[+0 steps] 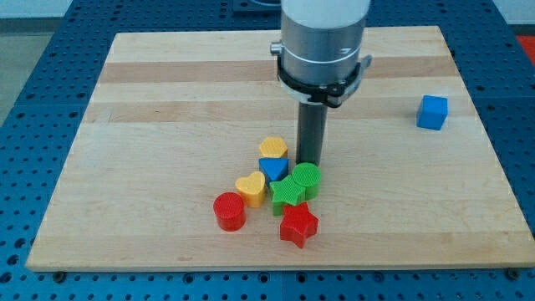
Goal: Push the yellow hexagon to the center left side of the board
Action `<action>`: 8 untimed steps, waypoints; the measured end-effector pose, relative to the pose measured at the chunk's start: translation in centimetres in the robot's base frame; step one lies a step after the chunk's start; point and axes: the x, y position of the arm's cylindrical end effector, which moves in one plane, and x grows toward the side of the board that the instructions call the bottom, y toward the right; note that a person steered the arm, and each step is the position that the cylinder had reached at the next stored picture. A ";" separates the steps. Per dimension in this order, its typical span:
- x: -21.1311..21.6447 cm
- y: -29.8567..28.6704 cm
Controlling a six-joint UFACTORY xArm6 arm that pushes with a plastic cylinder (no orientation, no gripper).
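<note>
Pale wooden board [167, 75] on a blue perforated bench, and all the action sits low and a touch right of the middle. Yellow hexagon [273, 148] is up at the top of a tight cluster, nowhere near the view's centre left edge, so the job looks barely begun: the whole run leftwards is yet to come. My tip [313, 162] is down on the board just to the view's right of that hexagon, a sliver of gap between them as far as I can tell, and right up against the green cylinder [306, 177] below it. No fingers on this rig, only the bare rod, so nothing to spread or pinch. Directly under the hexagon sits a blue triangle-like block [272, 168], touching it; yellow heart [251, 187] to its lower left, green star [287, 193] beside that, red cylinder [229, 210] and red star [298, 224] along the bottom. Well apart at the view's right, a lone blue cube [432, 111]. From this side a leftward shove looks well placed, though the neighbours may drag along.
</note>
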 end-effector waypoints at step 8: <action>-3.1 -14.5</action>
